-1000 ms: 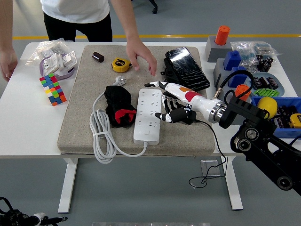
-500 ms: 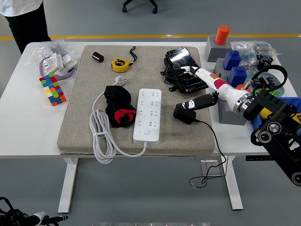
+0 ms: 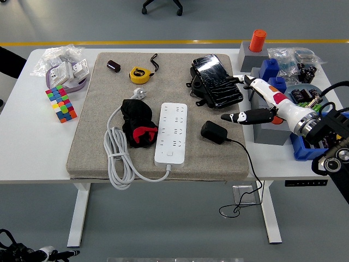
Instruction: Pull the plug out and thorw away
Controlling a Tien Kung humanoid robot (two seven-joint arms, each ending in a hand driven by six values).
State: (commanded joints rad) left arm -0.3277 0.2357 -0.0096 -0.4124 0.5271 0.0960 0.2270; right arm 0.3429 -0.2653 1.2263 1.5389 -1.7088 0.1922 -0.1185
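The plug (image 3: 214,132) now lies released beside the power strip (image 3: 172,134) — right hand (image 3: 252,101) withdrawn, fingers seemingly spread, empty.

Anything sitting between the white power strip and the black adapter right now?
No. In the head view, only bare grey mat separates the power strip from the black adapter, which lies unplugged on the mat.

Plug (image 3: 214,132) on mat (image 3: 98,143), right of power strip (image 3: 172,134).

Robot hand (image 3: 252,103) released the plug (image 3: 214,132), withdrew right.
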